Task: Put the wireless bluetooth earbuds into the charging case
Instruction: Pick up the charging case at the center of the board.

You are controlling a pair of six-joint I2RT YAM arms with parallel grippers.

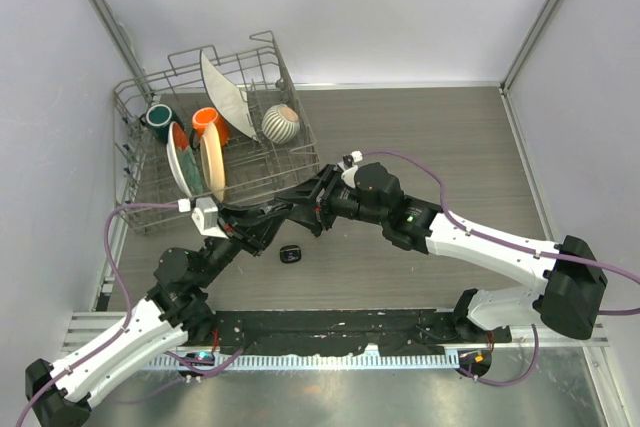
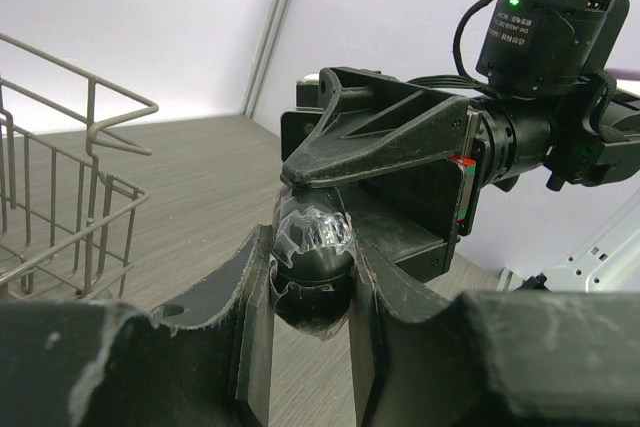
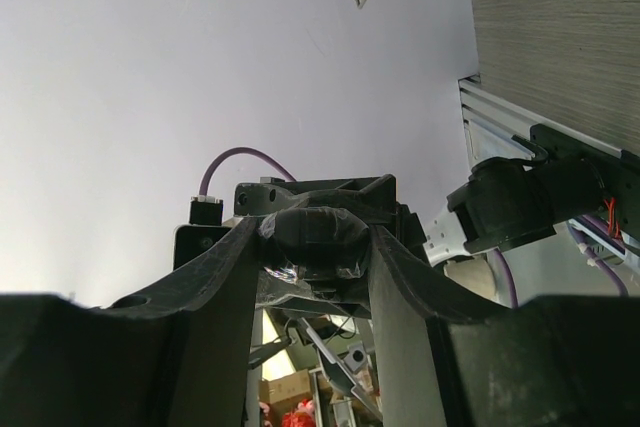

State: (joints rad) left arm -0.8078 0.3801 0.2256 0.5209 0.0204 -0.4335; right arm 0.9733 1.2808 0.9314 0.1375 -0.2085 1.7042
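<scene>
Left pincer (image 2: 310,247) and right pincer (image 3: 315,252) both clamp the black charging case (image 2: 312,292). I read a small black thing on the surface (image 1: 430,137) just below them in frame, nearer my left arm (image 1: 150,322).

Item, my rig: left arm (image 1: 110,342) and right arm (image 1: 500,247), white links, black joints; purple cable (image 3: 243,151) behind each gripper; left gripper (image 2: 312,252), right gripper (image 3: 315,235), scuffed black fingers; green light (image 2: 515,0) behind right gripper

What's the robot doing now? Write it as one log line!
left claw: gripping black case | right claw: gripping same case, held above table | on table: one small black thing
</scene>
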